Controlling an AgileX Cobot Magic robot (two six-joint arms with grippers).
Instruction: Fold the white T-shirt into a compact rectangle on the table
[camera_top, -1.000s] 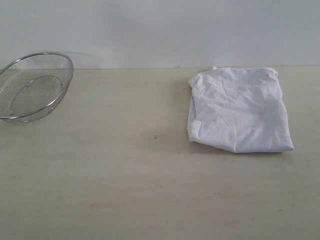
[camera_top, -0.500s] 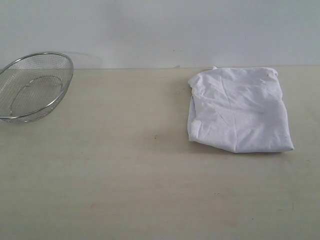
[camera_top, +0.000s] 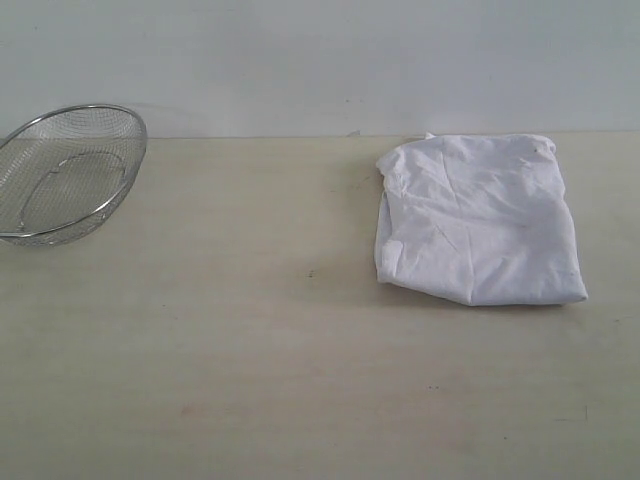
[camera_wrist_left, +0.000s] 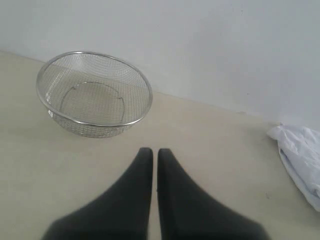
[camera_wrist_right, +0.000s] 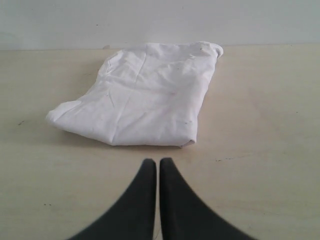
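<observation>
The bench (camera_top: 250, 350) lies open across its middle and front. A wire basket (camera_top: 65, 175) blocks the far left, and the folded white T-shirt (camera_top: 480, 220) fills the far right near the wall (camera_top: 320, 60).

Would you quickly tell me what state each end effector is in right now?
Left end effector: closed, holding nothing.
Right end effector: closed, holding nothing, not touching the shirt.

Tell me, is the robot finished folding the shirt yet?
Nearly, it seems. Done: the white T-shirt lies folded in a rough rectangle on the table. In hand: nothing; the left gripper and right gripper are both shut, empty and clear of the cloth. Left: maybe only neatening the rumpled, uneven edge.
</observation>
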